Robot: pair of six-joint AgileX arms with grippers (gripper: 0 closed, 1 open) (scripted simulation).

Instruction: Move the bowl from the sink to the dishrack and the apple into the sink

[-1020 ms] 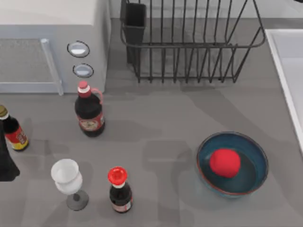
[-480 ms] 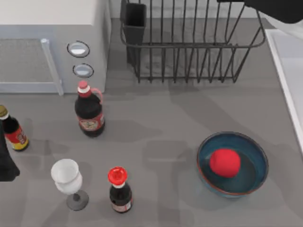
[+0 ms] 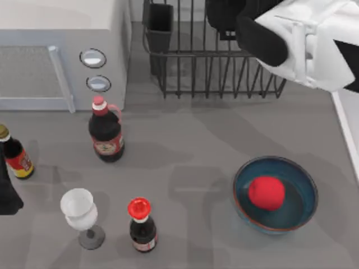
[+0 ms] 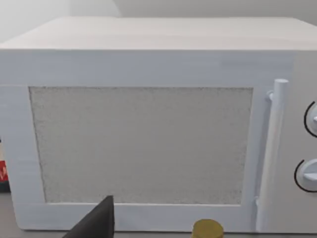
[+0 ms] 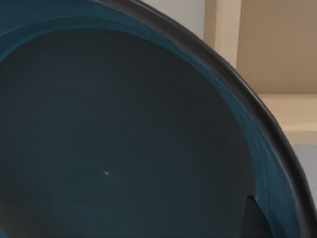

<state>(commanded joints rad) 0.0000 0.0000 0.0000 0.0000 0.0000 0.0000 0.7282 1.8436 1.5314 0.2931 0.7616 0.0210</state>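
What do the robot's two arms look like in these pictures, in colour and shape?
The right arm, over the dishrack in the top view, has a boxy white shell with grooved panel seams and a black, rounded cylindrical part at its front end. The left arm shows as a plain black, angular piece at the table's left edge. No cables or markings are visible on either.
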